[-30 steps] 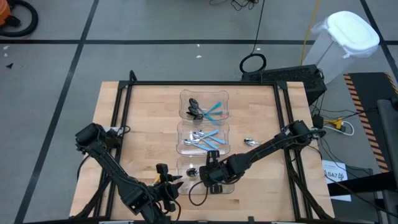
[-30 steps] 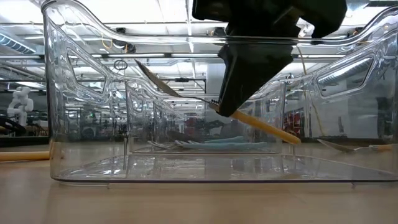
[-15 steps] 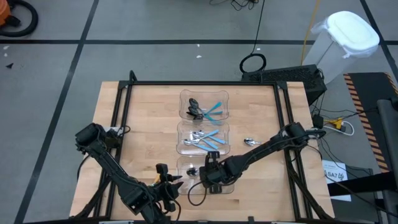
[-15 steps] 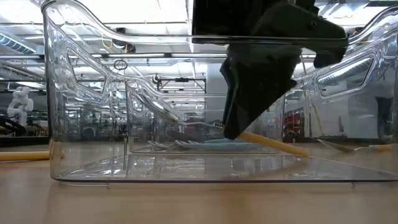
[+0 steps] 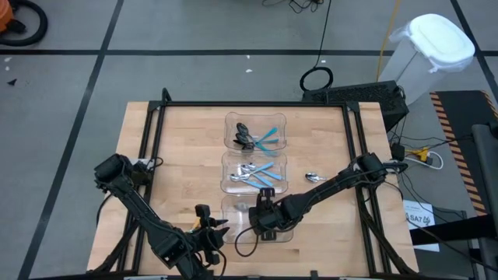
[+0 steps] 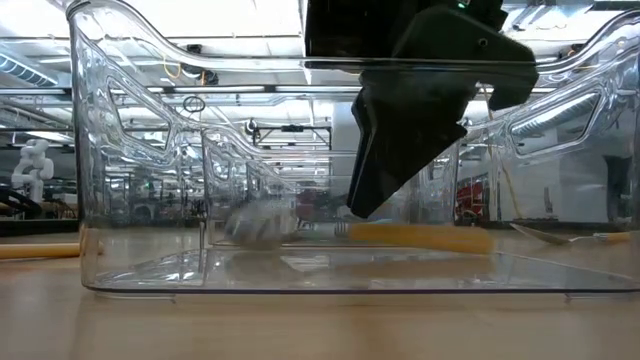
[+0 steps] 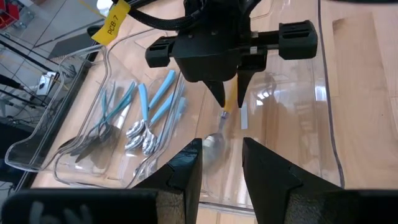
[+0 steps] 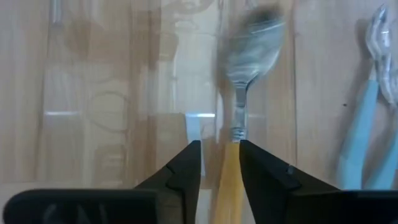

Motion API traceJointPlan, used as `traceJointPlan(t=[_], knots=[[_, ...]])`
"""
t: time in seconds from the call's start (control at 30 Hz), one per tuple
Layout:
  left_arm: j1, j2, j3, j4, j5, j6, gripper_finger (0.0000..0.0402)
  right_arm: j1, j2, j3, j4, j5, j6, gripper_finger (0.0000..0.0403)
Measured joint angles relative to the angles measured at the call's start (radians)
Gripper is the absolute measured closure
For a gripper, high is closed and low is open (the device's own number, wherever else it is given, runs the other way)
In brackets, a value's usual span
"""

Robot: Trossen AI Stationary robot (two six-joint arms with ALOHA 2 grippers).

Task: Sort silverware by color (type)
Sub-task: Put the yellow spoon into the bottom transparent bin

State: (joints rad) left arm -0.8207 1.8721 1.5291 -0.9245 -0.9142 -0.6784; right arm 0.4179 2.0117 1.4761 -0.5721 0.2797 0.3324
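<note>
Orange-handled silver spoon (image 8: 235,112) lay in the clear plastic bin (image 7: 323,118), right gripper (image 7: 226,99) jaws apart above it; light, stiff, slippery, best pinched mid-handle. Left gripper (image 7: 221,163) jaws apart nearby.

Right arm stretched in across the table, wrist bent down, right gripper (image 7: 229,99) pointing straight at the surface, fingers slightly parted. Left arm folded back at the near left edge, left gripper (image 5: 218,231) raised, fingers (image 7: 180,168) apart with a narrow gap.
</note>
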Motion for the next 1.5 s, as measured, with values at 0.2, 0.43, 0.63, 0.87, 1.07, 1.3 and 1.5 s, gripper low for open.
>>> traceJointPlan(t=[0.2, 0.43, 0.63, 0.87, 1.07, 1.3, 1.5], knots=[[0.0, 0.0, 0.0, 0.0, 0.0, 0.0, 0.0286, 0.0, -0.02, 0.0, -0.003, 0.008, -0.004, 0.0276], [0.0, 0.0, 0.0, -0.009, 0.0, -0.005, 0.0286, 0.035, -0.116, 0.0, -0.016, 0.008, -0.012, 0.0273], [-0.021, 0.0, 0.0, -0.091, 0.026, -0.065, 0.0286, 0.114, -0.217, 0.0, -0.087, 0.008, 0.014, 0.0273], [-0.098, 0.0, 0.0, -0.267, 0.031, -0.244, 0.0286, 0.242, -0.315, 0.0, -0.154, 0.09, 0.053, 0.0273], [-0.145, 0.0, 0.0, -0.384, 0.052, -0.427, 0.0286, 0.322, -0.336, 0.0, -0.157, 0.09, 0.047, 0.0273], [-0.149, 0.0, 0.0, -0.408, 0.22, -0.584, 0.0286, 0.343, -0.335, 0.0, -0.184, 0.09, 0.045, 0.0273], [-0.148, 0.0, 0.0, -0.408, 0.33, -0.72, 0.0286, 0.343, -0.334, 0.0, -0.189, 0.09, 0.041, 0.0273]])
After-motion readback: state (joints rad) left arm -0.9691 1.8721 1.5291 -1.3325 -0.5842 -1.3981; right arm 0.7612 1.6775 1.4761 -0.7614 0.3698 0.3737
